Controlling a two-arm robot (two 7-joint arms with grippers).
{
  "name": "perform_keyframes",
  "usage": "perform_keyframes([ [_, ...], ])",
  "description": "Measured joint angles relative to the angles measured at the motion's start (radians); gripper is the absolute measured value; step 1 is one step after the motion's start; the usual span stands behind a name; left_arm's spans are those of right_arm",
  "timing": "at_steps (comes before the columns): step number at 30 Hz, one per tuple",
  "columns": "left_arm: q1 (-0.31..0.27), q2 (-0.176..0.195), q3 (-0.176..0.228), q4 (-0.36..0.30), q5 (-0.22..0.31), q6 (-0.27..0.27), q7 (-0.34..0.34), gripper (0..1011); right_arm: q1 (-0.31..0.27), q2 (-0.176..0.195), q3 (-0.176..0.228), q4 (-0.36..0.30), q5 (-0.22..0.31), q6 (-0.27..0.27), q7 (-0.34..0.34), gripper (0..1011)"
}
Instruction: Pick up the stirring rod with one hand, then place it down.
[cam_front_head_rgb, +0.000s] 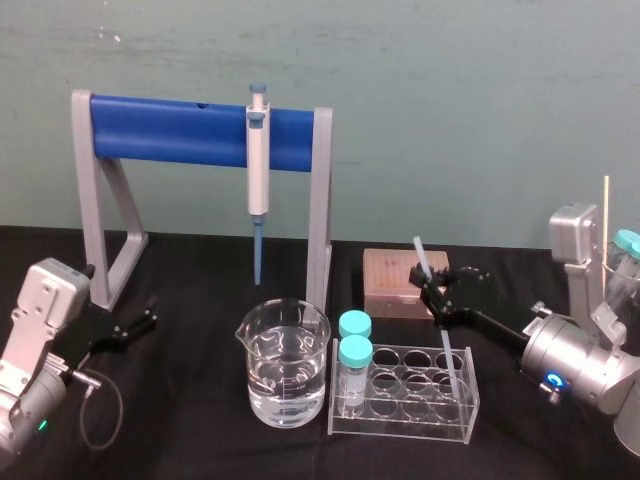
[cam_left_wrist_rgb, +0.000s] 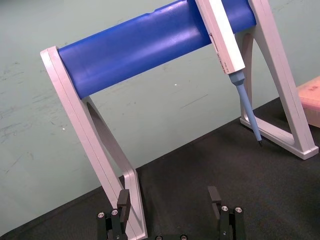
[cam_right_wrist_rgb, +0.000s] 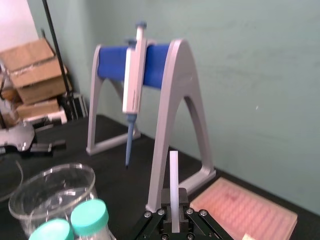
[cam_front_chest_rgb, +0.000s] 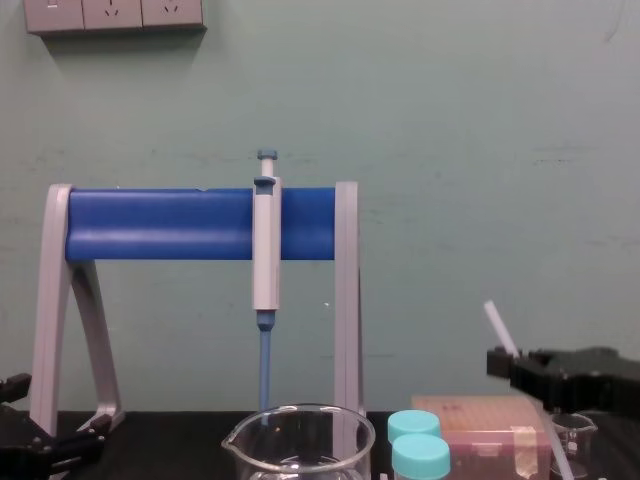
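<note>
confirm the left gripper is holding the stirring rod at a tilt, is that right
Not quite: the right gripper holds the stirring rod at a tilt, as the head view shows. The left gripper sits open beside the leg of the pipette stand.

Stirring rod (cam_front_head_rgb: 422, 258) middle hidden inside right tool (cam_front_head_rgb: 436, 293), beaker (cam_front_chest_rgb: 345, 450) base cut off in chest view

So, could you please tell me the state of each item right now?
Thin translucent-white stirring rod: tilted, gripped by black right claw.
Black left claw: open, idle.
Clear glass beaker: part-filled with clear liquid.
Two teal-capped vials: capped, upright in clear plastic rack.
Blue-tipped grey pipette: hanging on blue-barred stand.
</note>
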Motion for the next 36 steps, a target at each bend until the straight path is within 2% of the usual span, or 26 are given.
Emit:
perform_keyframes([
  [10, 0.0, 0.0, 0.0, 0.0, 0.0, 0.0, 0.0, 1000, -0.021, -0.009, 0.041, -0.055, 0.009, -0.059, -0.012, 72],
  [21, 0.0, 0.0, 0.0, 0.0, 0.0, 0.0, 0.0, 1000, -0.044, -0.011, 0.067, -0.136, -0.021, -0.143, -0.014, 72],
  [25, 0.0, 0.0, 0.0, 0.0, 0.0, 0.0, 0.0, 1000, -0.055, -0.014, 0.08, -0.158, -0.053, -0.185, -0.034, 72],
  [27, 0.0, 0.0, 0.0, 0.0, 0.0, 0.0, 0.0, 1000, -0.068, -0.022, 0.094, -0.165, -0.085, -0.227, -0.058, 72],
  [28, 0.0, 0.0, 0.0, 0.0, 0.0, 0.0, 0.0, 1000, -0.068, -0.022, 0.094, -0.165, -0.085, -0.227, -0.058, 72],
  [32, 0.0, 0.0, 0.0, 0.0, 0.0, 0.0, 0.0, 1000, -0.088, -0.035, 0.117, -0.157, -0.134, -0.297, -0.092, 72],
  [36, 0.0, 0.0, 0.0, 0.0, 0.0, 0.0, 0.0, 1001, -0.103, -0.045, 0.138, -0.139, -0.152, -0.352, -0.101, 72],
])
